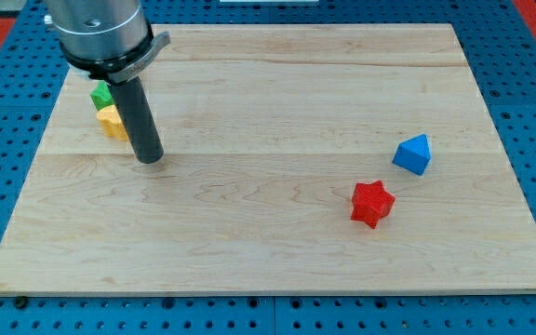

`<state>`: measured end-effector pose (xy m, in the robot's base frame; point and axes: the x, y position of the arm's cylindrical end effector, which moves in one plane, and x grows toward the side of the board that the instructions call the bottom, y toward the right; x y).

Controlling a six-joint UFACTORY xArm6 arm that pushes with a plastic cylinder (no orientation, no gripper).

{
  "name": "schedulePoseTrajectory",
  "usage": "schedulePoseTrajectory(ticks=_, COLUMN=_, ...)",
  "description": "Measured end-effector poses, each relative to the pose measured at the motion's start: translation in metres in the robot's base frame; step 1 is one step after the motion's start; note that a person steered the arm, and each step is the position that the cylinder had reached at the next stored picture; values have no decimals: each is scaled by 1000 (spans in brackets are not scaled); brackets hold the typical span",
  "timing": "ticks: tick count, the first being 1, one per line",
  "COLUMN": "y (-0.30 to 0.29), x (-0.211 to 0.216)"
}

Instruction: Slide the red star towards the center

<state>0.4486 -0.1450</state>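
red star (372, 204), my tip (149, 158) far left

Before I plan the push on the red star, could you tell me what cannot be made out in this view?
- Green block: mostly hidden behind my rod, shape unclear.
- Yellow block: right side covered by the rod, shape uncertain.
- Arm: cut off by the view's top.
- My tip, the red star and the blue block show fully.

A grey metal cylinder (100, 33) with a flanged collar carries a straight dark rod (139, 116).
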Motion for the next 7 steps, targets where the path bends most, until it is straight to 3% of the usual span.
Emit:
schedulePoseTrajectory(ticks=3, y=-78, x=-18)
schedulePoseTrajectory(ticks=4, y=6, x=19)
schedulePoseTrajectory(ticks=6, y=196, x=22)
schedulePoseTrajectory(ticks=7, y=237, x=25)
